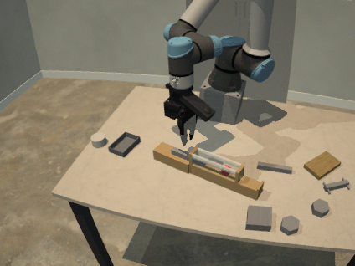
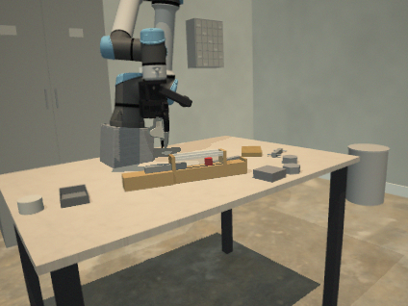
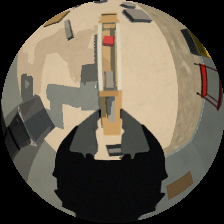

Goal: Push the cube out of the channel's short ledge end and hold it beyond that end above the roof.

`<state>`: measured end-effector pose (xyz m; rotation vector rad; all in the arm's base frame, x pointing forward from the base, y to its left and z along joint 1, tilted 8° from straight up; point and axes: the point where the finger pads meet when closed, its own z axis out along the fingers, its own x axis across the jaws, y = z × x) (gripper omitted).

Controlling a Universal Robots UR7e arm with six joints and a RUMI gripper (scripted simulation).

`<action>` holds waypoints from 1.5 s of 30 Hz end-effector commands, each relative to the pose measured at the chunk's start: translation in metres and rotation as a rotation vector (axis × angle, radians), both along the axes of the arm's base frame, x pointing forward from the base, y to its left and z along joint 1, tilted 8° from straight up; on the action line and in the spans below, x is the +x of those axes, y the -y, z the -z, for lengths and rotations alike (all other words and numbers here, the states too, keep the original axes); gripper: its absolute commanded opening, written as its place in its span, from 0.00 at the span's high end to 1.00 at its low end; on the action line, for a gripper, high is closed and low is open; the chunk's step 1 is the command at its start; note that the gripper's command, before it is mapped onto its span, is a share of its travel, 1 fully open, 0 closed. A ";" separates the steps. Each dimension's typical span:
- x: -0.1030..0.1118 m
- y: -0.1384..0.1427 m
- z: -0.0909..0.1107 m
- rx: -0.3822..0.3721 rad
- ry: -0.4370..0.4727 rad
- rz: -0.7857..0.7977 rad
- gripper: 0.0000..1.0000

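Observation:
A small red cube (image 1: 226,171) (image 2: 208,161) (image 3: 107,40) sits inside the wooden channel (image 1: 209,177) (image 2: 192,174) (image 3: 103,111), under its clear roof and toward the end with the ledge and lip (image 1: 256,188). A grey stick (image 1: 180,153) (image 2: 156,168) (image 3: 113,107) lies in the channel's open opposite end. My gripper (image 1: 187,135) (image 2: 164,142) (image 3: 110,109) hangs above that end, clear of the stick, with its fingers narrow and nothing between them.
A grey tray (image 1: 124,144) (image 2: 74,195) and a grey cylinder (image 1: 99,140) lie left of the channel. On the right are a grey bar (image 1: 274,167), a wood board (image 1: 321,164), a grey block (image 1: 259,217) and two hexagons (image 1: 290,224). The robot base (image 1: 222,100) stands behind.

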<state>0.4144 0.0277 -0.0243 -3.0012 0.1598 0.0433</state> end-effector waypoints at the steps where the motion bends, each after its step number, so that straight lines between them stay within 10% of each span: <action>1: 0.000 0.000 0.000 0.000 0.001 0.000 0.78; 16: 0.000 -0.024 -0.003 -0.003 0.004 -0.021 0.78; 28: -0.014 -0.114 -0.015 -0.008 0.015 -0.098 0.78; 45: -0.090 -0.266 -0.038 0.000 0.035 -0.240 0.78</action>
